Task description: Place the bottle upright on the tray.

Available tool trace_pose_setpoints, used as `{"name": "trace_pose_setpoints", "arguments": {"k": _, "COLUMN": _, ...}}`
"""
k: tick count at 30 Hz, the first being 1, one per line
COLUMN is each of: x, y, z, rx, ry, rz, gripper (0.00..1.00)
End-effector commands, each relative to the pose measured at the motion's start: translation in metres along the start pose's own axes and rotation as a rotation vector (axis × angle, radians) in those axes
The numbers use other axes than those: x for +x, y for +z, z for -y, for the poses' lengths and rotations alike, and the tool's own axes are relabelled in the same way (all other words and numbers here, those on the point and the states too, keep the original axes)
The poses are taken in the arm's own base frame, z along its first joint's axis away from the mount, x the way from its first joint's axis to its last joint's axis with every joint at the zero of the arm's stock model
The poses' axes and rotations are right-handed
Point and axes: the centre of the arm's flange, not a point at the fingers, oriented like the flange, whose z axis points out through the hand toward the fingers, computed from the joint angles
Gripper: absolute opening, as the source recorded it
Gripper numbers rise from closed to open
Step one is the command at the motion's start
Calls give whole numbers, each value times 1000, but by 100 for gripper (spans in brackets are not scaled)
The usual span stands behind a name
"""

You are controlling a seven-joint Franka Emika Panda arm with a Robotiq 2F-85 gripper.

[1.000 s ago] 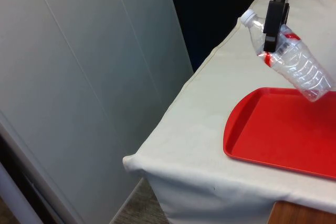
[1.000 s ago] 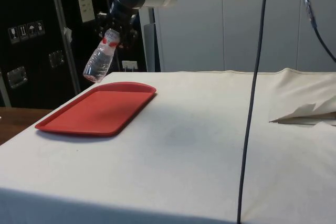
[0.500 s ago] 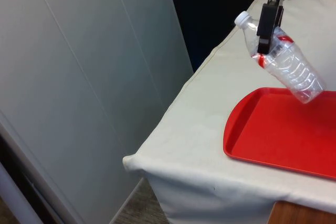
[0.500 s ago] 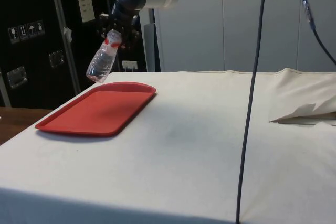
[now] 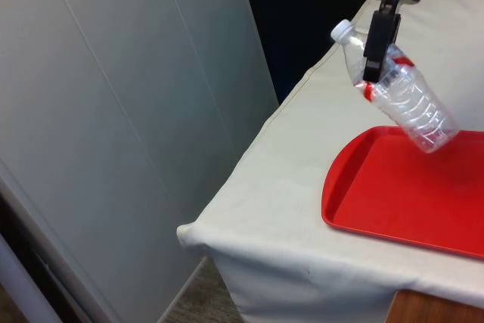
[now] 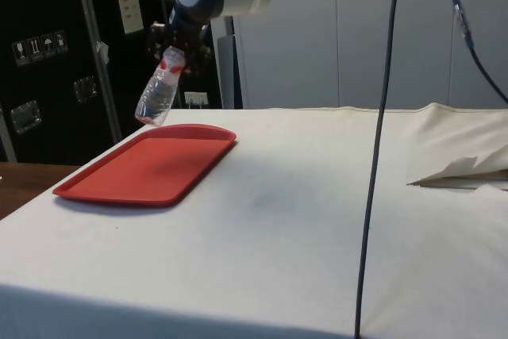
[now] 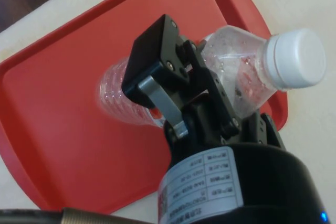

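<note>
A clear plastic bottle (image 5: 404, 100) with a white cap and a red label hangs tilted in the air, cap up and towards the front view's left. My gripper (image 5: 376, 62) is shut on the bottle near its label. In the side view the bottle (image 6: 158, 93) hangs over the far end of the red tray (image 6: 147, 168), its base a little above the tray, with my gripper (image 6: 172, 49) above it. The red tray (image 5: 401, 191) lies flat on the white cloth. From the wrist, my gripper (image 7: 197, 85) clamps the bottle (image 7: 252, 72) over the tray (image 7: 63, 82).
The table's edge and corner (image 5: 197, 232) drop off at the front view's left, beside a grey wall panel (image 5: 113, 111). A black cable (image 6: 377, 140) hangs down across the side view. The cloth is rumpled (image 6: 460, 168) at the side view's right.
The bottle has turned more upright and shifted towards the front view's left, still held in my gripper. The tray has not moved.
</note>
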Motion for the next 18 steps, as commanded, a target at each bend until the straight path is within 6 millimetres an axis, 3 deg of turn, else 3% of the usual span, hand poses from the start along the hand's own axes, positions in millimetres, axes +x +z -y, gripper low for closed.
{"name": "trace_pose_setpoints", "arguments": {"k": 1, "x": 7, "y": 4, "z": -5, "rx": -23, "ry": -4, "rz": -27, "gripper": 0}}
{"name": "trace_pose_setpoints", "arguments": {"k": 6, "x": 2, "y": 2, "z": 0, "rx": -5, "ry": -31, "rz": -11, "gripper": 0}}
{"name": "trace_pose_setpoints", "arguments": {"k": 15, "x": 13, "y": 10, "z": -5, "rx": -41, "ry": -76, "rz": -52, "gripper": 0}}
{"name": "trace_pose_setpoints", "arguments": {"k": 16, "x": 6, "y": 7, "z": 0, "rx": -17, "ry": -80, "rz": -27, "gripper": 0}}
{"name": "trace_pose_setpoints", "arguments": {"k": 18, "x": 14, "y": 11, "z": -5, "rx": -44, "ry": -85, "rz": -54, "gripper": 0}}
